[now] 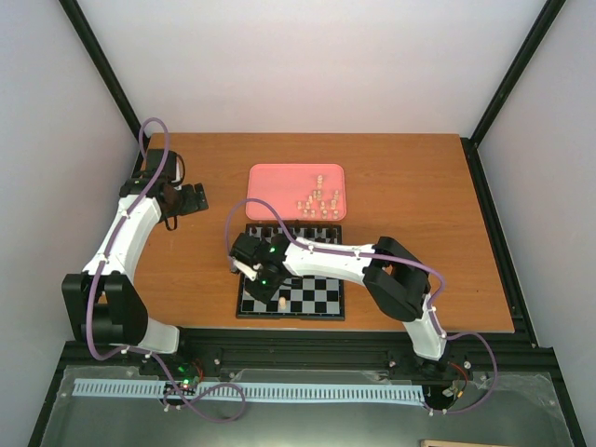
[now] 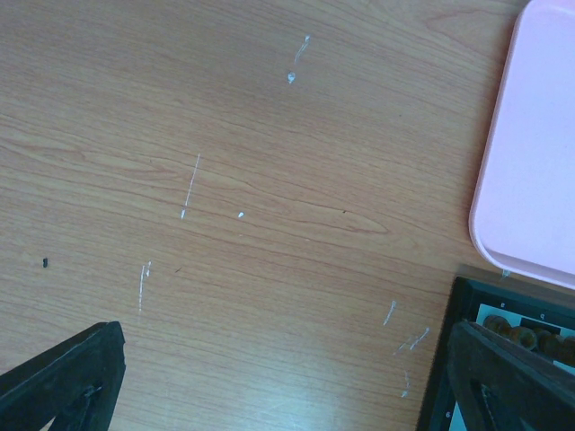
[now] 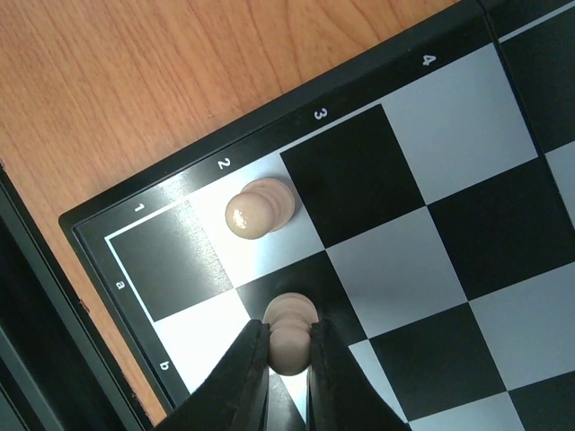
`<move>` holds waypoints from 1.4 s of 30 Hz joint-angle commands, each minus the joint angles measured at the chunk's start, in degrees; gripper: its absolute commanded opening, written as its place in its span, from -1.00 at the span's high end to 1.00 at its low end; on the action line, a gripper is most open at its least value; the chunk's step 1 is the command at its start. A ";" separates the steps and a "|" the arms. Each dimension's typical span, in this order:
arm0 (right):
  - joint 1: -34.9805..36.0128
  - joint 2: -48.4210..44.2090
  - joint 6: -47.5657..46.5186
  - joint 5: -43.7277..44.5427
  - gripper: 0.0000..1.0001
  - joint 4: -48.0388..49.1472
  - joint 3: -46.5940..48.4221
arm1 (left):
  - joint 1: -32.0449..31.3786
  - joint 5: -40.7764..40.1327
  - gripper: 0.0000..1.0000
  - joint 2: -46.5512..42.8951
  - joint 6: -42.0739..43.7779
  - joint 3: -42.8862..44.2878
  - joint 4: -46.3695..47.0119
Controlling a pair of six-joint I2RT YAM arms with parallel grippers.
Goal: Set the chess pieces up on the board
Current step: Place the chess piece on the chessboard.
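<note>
In the right wrist view my right gripper [image 3: 289, 346] is shut on the round head of a cream pawn [image 3: 292, 314], whose base is at a black square of the board [image 3: 422, 269], one square in from the corner. A second cream pawn [image 3: 259, 208] stands free on the white square beside it, at the board's edge. Seen from above, the right arm reaches over the left half of the board [image 1: 321, 300], and one cream piece [image 1: 281, 303] shows near its front edge. More cream chess pieces [image 1: 319, 203] lie on the pink tray [image 1: 270, 177]. My left gripper [image 1: 191, 198] hangs open over bare table.
Dark brown pieces [image 1: 279, 230] line the board's far row. The left wrist view shows scratched wood between my open left gripper's fingertips [image 2: 63, 377], with the tray's edge [image 2: 530, 135] and a board corner [image 2: 467, 292] holding brown pieces [image 2: 526, 337] at the right.
</note>
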 commanded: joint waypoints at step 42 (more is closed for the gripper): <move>-0.52 -0.38 -0.33 0.60 0.79 -0.54 -2.14 | -0.39 -0.80 -0.99 -0.84 0.51 -0.69 0.99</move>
